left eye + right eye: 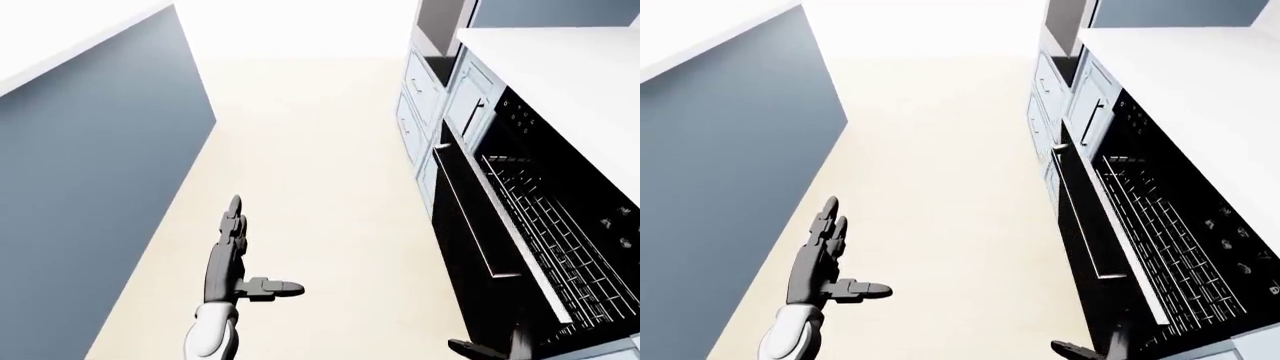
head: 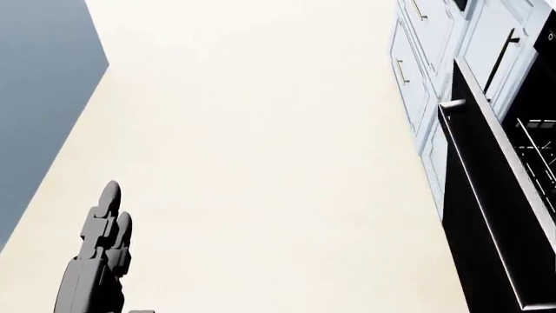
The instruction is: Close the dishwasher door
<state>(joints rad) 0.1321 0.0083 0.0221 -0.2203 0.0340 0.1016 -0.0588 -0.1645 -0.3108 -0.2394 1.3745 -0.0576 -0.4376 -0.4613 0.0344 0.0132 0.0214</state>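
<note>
We've got the dishwasher door [image 1: 470, 225] sitting at the right side of the eye views, partway up and tilted, so it's neither flat down nor latched. It hangs off the run of pale blue cabinets [image 1: 425, 97] under the white tabletop [image 1: 570, 82], near that tabletop's long edge over the floor. Behind the door we can see the wire rack [image 1: 545, 225] inside the dark tub.

Our right hand [image 1: 495, 349] only pokes in at the very bottom of the eye views, just under the door's lower end. It looks dark and blocky, and we honestly can't tell how its fingers are set or whether they're touching the door. Our left hand [image 1: 232, 247] hangs out over the floor, well clear of everything, fingers straight and spread with the thumb stuck out sideways, holding nothing.

For the closing step, we reckon the trick is a flat, steady push on the door's outer face, following its arc around the bottom hinge until it seats. Pushing near the free edge by the handle [image 1: 465, 206] should give the most leverage. We'd also check the rack isn't sticking out, or it'll block the door.

Texture-wise: the door is a glossy black slab with a slim metal bar handle, the rack a thin white grid, and the floor [image 1: 310, 150] plain matte cream.
</note>
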